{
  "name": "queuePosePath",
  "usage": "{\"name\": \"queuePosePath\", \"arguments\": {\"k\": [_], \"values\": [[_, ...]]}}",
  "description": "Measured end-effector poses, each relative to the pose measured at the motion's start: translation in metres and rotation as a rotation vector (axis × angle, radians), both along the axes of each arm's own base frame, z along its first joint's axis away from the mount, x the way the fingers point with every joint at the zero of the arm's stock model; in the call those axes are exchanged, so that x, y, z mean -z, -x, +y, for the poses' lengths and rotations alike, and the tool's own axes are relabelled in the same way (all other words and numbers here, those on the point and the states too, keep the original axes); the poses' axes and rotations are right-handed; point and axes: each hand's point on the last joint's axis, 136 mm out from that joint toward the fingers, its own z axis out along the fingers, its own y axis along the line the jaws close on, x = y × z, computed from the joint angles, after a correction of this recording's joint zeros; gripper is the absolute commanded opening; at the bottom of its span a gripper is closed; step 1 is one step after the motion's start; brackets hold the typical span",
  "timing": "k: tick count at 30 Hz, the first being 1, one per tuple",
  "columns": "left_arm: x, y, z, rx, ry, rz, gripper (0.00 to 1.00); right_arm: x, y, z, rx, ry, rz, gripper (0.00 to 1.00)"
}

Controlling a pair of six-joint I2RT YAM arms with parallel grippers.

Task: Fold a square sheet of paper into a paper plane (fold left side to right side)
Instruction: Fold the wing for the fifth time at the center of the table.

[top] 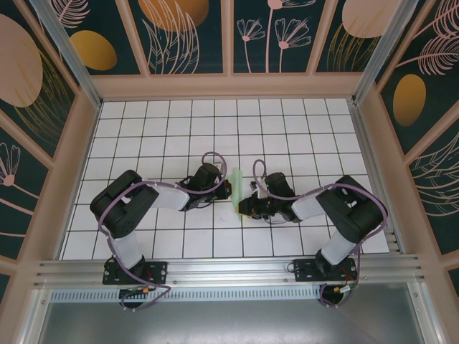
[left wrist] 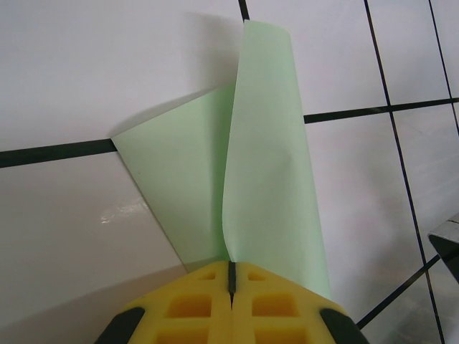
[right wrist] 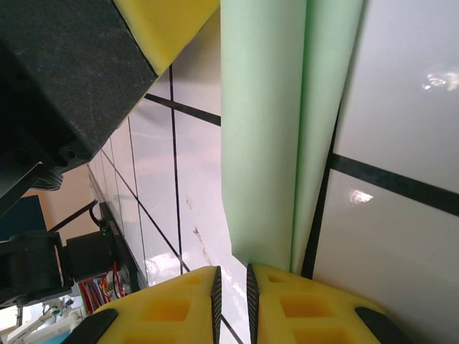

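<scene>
Mint-green paper (top: 234, 179) lies folded into a narrow strip on the tiled table (top: 179, 122), between my two arms. My left gripper (left wrist: 231, 278) is shut at the middle of the strip's left side, and a flap rises from the seam. My right gripper (right wrist: 232, 287) sits at one end, its fingers part open. I cannot tell whether they pinch it.

Mint-green paper plane (left wrist: 265, 179), black-gridded white table (top: 179, 122)

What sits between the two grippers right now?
The folded green paper, one flap raised; the top view shows it between the left gripper and right gripper.
</scene>
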Motion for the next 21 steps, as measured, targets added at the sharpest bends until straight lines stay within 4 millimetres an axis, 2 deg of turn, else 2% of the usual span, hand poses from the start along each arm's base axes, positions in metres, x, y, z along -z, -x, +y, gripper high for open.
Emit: {"name": "queuePosePath", "arguments": {"k": [21], "values": [[0.0004,-0.0046,0.0021,-0.004,-0.031,0.015,0.0,0.0069,0.0024,0.0011,-0.036,0.129,0.003,0.22]]}}
